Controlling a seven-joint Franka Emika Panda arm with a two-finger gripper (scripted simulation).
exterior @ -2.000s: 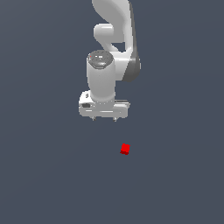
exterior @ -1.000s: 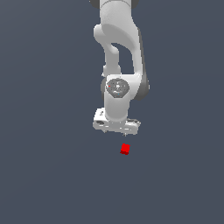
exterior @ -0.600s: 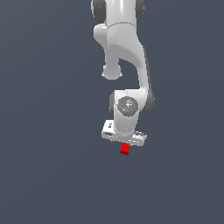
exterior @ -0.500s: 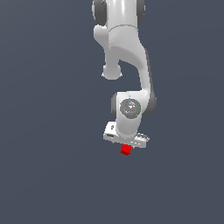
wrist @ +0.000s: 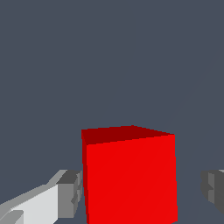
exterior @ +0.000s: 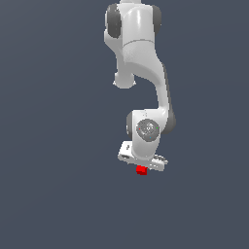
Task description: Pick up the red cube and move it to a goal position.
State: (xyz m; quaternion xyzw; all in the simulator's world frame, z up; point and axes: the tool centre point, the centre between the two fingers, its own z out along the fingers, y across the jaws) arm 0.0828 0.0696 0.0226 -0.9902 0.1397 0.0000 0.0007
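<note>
The red cube (exterior: 141, 170) is a tiny bright red block on the flat grey floor, partly covered from above by the white hand. My gripper (exterior: 142, 167) is lowered right over it. In the wrist view the red cube (wrist: 130, 175) fills the space between my gripper (wrist: 142, 192) fingers. One grey pad (wrist: 70, 192) stands close beside one face of the cube. The other pad (wrist: 213, 187) stands apart from the opposite face, with a clear gap. The jaws are open around the cube.
The white arm (exterior: 141, 58) rises above the hand toward the top of the exterior view. The grey floor (exterior: 58, 185) spreads plain on all sides. No goal marker shows.
The arm has reached forward and lowered the hand from well above the cube down onto it. The cube has moved slightly. It now sits between the fingers.
</note>
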